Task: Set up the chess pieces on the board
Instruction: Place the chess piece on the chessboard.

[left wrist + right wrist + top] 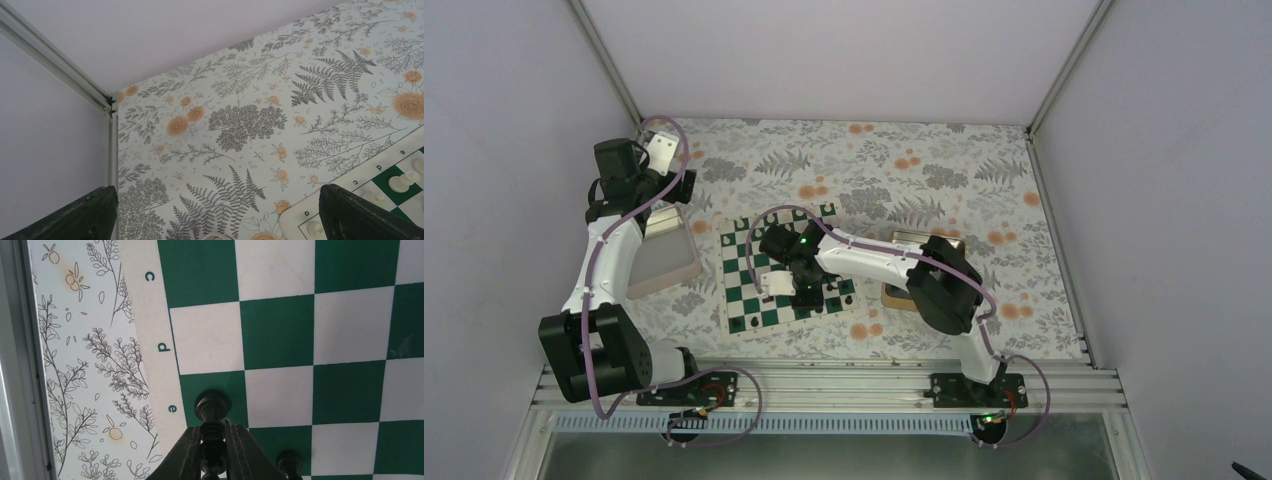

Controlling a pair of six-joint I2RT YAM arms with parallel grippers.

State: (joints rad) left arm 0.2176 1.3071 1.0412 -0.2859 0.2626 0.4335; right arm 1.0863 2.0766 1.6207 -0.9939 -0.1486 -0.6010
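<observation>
Item 1, right gripper (215, 436): I have its fingers clamped on the stem of a black chess piece (212, 408). The piece is upright, low over the board (279, 334), at the green square beside border letter e. I cannot tell whether its base touches. I judge the grip sits below the head so the base can land flat.

Item 2, second black piece (290, 460): it stands near the held one, so I would lower straight down to avoid clipping it.

Item 3, left gripper (215, 200): the fingers are apart with nothing between them. It is parked over the floral tablecloth (240, 120) off a board corner where white pieces (399, 183) stand, probably to leave the right arm room.

Item 4, pink-rimmed tray (664, 262): left of the board.

Item 5, gold tray (919, 240): right of the board, partly under the right arm.
</observation>
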